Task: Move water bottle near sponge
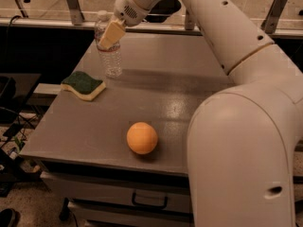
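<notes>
One upright water bottle (112, 63) near the sponge (84, 85), pincer (106, 40) clamped around its upper part.

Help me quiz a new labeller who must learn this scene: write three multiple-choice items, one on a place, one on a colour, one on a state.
1. Where does the sponge lie? A) under the table B) on the table, beside the water bottle C) on top of the ball
2. What colour is the ball? A) orange B) blue C) green
3. How is the water bottle? A) lying flat B) upside down C) upright, the gripper with its jaws shut on its upper part
Answers: B, it lies on the tabletop by the bottle; A, the ball is orange; C, cap up, gripper at its top.
</notes>
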Tool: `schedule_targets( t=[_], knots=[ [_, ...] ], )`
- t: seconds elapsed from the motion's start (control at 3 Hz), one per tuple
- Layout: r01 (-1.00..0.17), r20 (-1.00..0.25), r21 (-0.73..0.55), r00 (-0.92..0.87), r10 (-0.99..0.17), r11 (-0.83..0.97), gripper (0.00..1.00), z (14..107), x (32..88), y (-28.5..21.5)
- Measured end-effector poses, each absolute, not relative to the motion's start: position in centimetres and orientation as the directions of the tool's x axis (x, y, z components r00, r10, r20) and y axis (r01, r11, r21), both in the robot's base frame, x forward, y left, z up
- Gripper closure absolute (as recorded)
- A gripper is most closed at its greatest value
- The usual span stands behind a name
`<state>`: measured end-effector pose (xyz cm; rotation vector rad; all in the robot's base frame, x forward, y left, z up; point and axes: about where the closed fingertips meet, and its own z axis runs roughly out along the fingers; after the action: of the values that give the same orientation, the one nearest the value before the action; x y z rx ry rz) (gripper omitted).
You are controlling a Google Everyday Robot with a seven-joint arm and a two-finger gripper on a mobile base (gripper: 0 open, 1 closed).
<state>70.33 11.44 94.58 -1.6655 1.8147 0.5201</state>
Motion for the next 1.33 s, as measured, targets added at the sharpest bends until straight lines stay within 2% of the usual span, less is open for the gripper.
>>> schedule_targets(
  t=[0.33,0.67,1.0,1.33],
  knots=[
    [-0.987,-0.677,-0.105,-0.018,-0.736,0.121,0.83,94.58,69.93,11.97],
    [-0.989,-0.698,-0.09,-0.021,-0.716,0.117,0.52,94.84,69.38,12.08],
    [-0.99,-0.696,-0.088,-0.021,-0.718,0.114,0.3,94.6,69.43,12.3],
    [-0.991,-0.695,-0.082,-0.021,-0.719,0.108,0.0,94.16,69.44,12.76]
  ],
)
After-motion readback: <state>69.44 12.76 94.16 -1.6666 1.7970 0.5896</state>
